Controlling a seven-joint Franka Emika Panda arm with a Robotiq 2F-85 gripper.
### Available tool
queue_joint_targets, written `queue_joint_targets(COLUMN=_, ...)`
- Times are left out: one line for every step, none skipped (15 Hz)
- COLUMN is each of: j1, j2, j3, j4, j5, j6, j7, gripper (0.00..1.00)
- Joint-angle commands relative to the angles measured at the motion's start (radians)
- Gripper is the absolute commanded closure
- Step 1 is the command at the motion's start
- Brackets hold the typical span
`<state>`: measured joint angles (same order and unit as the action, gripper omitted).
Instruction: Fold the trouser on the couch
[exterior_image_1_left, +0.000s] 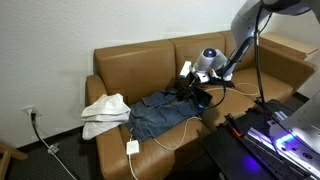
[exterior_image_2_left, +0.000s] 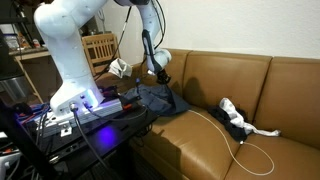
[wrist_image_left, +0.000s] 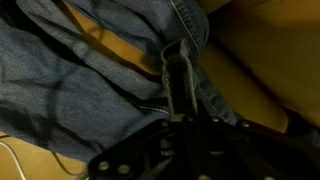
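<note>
Blue denim trousers (exterior_image_1_left: 158, 112) lie crumpled on the seat of a brown leather couch (exterior_image_1_left: 130, 65). They also show in an exterior view (exterior_image_2_left: 160, 100) and fill the wrist view (wrist_image_left: 70, 90). My gripper (exterior_image_1_left: 199, 88) is at the trousers' edge nearest the robot, low over the seat, and also shows in an exterior view (exterior_image_2_left: 157, 80). In the wrist view the fingers (wrist_image_left: 181, 112) are shut on a narrow raised fold of denim (wrist_image_left: 181, 70). Bare couch leather (wrist_image_left: 260, 60) shows beside the fold.
A white cloth (exterior_image_1_left: 104, 111) lies on the couch end away from the robot and shows in an exterior view (exterior_image_2_left: 236, 113). A white cable (exterior_image_2_left: 235, 140) with a charger (exterior_image_1_left: 132, 147) runs over the seat front. The robot base (exterior_image_2_left: 70, 100) and wires stand beside the couch.
</note>
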<state>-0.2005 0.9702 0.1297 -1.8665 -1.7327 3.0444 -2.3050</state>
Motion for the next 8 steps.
queue_joint_targets(j1=0.003, j2=0.031, j3=-0.007, j4=0.003, j5=0.07, j6=0.015, j7=-0.108, gripper=0.99)
queue_joint_targets(j1=0.012, j2=0.045, j3=-0.003, j4=0.01, j5=0.067, j6=0.02, j7=-0.152, gripper=0.99)
queue_joint_targets(j1=0.025, j2=0.049, j3=0.006, j4=0.008, j5=0.03, j6=0.027, j7=-0.182, gripper=0.99)
queue_joint_targets(j1=0.038, j2=0.047, j3=0.011, j4=0.005, j5=-0.01, j6=0.02, j7=-0.181, gripper=0.99)
queue_joint_targets(j1=0.05, j2=0.039, j3=0.018, j4=-0.001, j5=-0.083, j6=0.016, j7=-0.149, gripper=0.99)
queue_joint_targets(j1=0.057, j2=0.029, j3=0.028, j4=-0.01, j5=-0.155, j6=0.011, j7=-0.122, gripper=0.99)
queue_joint_targets(j1=0.057, j2=0.021, j3=0.046, j4=-0.016, j5=-0.245, j6=0.004, j7=-0.086, gripper=0.99)
queue_joint_targets(j1=0.05, j2=0.014, j3=0.073, j4=-0.02, j5=-0.342, j6=-0.012, j7=-0.049, gripper=0.99)
